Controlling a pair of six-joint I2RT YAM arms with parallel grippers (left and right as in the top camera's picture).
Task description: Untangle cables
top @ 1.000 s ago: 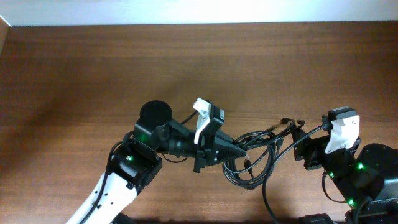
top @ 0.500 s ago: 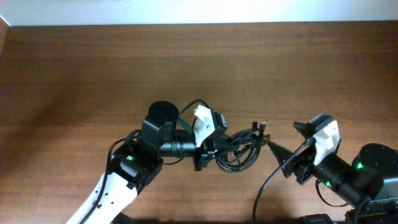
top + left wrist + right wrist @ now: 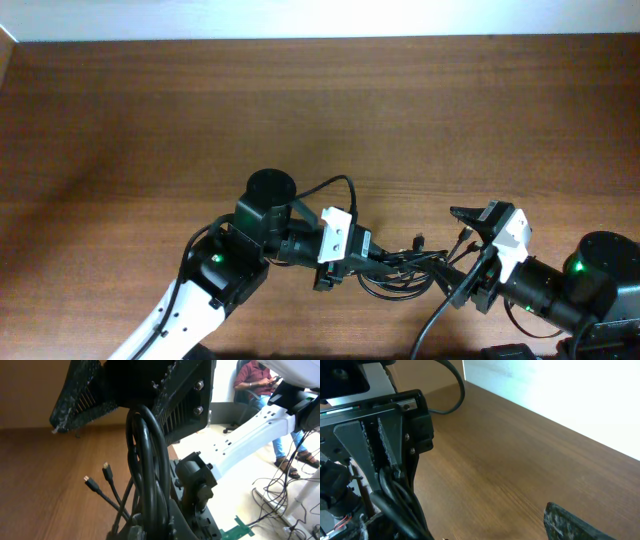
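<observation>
The cables (image 3: 400, 272) form a small black coiled bundle above the wooden table between the two arms. My left gripper (image 3: 365, 258) is shut on the bundle's left side. In the left wrist view the cords (image 3: 147, 460) run up out of its jaws (image 3: 150, 527), and two small plugs (image 3: 95, 474) hang free to the left. My right gripper (image 3: 455, 252) is open, with its textured fingers (image 3: 132, 410) spread on either side of the cable loop. The right wrist view shows the left gripper (image 3: 377, 445) clamping the cords (image 3: 395, 500), and one right finger (image 3: 570, 522).
A thicker black arm cord (image 3: 320, 188) arcs over the left wrist. The table's far edge meets a white wall (image 3: 320, 18). Beyond the table's near edge, the left wrist view shows a seated person (image 3: 255, 380) and floor wires (image 3: 280, 495).
The round coil now looks flatter and drawn out from above. My left gripper has carried it nearer the front edge. My right gripper has swung in leftward and now spans the loop, open.
</observation>
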